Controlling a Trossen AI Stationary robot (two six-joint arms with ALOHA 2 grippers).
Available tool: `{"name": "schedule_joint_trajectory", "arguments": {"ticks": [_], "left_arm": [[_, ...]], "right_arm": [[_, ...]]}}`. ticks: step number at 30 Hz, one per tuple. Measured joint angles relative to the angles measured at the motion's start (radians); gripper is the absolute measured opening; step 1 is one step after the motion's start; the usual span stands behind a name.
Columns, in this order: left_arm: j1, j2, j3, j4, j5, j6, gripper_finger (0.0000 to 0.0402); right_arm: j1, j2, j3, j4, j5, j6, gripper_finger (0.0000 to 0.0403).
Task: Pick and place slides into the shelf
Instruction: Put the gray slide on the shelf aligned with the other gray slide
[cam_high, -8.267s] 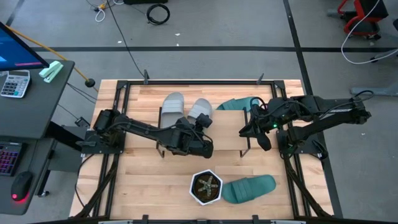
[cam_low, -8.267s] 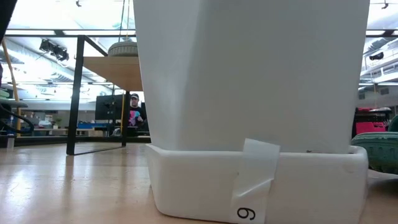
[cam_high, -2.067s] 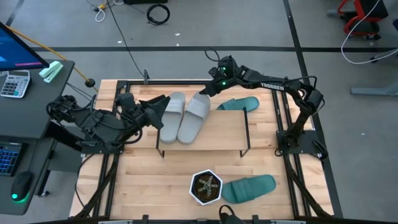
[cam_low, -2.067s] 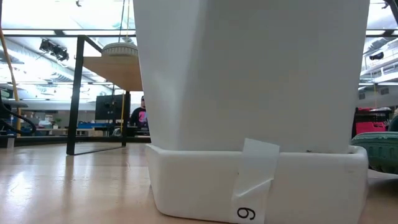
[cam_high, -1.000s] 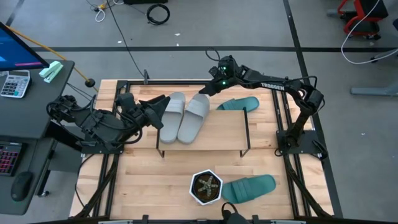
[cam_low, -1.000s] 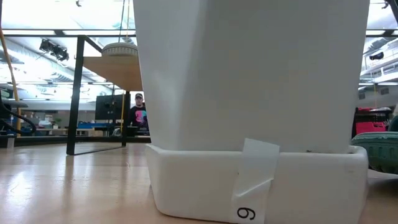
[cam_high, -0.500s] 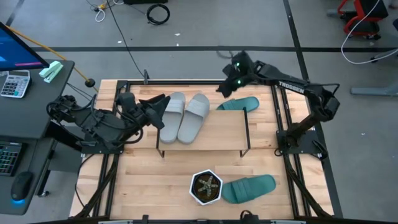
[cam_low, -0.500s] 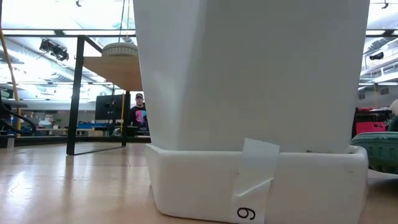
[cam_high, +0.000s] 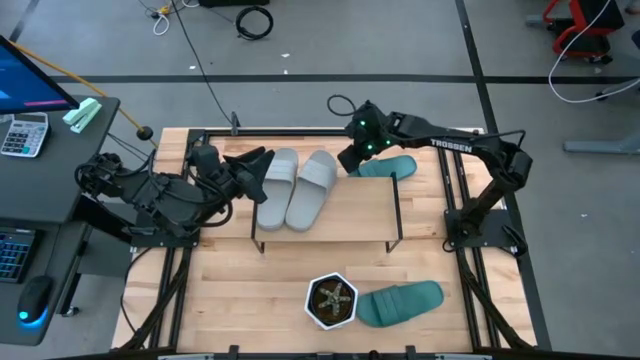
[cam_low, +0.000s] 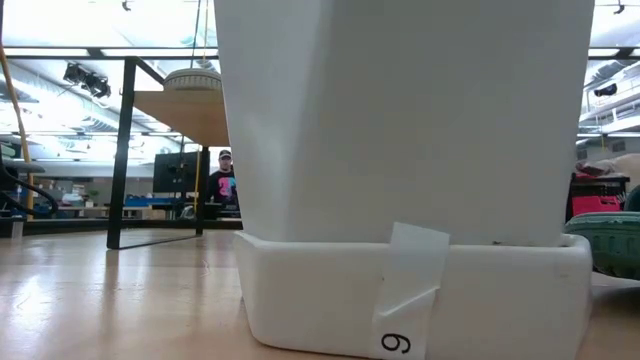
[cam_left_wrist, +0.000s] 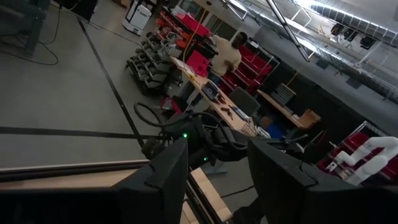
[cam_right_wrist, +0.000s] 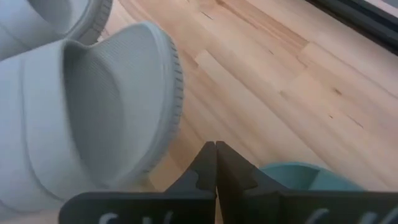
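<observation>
Now my right hand (cam_high: 347, 162), fingers pressed together and empty, hovers between the grey slides (cam_high: 298, 186) on the shelf (cam_high: 350, 215) and a teal slide (cam_high: 385, 167). My left hand (cam_high: 258, 160) waits parted beside the greys; another teal slide (cam_high: 400, 302) lies by the plant (cam_high: 331, 301).

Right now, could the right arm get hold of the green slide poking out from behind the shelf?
Probably yes. The right gripper, fingers shut, hovers just beside that teal slide, whose toe end lies clear of the shelf.
</observation>
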Motion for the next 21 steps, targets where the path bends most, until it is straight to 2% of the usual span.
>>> {"name": "schedule_joint_trajectory", "arguments": {"ticks": [21], "left_arm": [[-0.001, 0.000, 0.000, 0.000, 0.026, -0.001, 0.0176]], "right_arm": [[0.006, 0.000, 0.000, 0.111, 0.005, 0.092, 0.0000]]}}
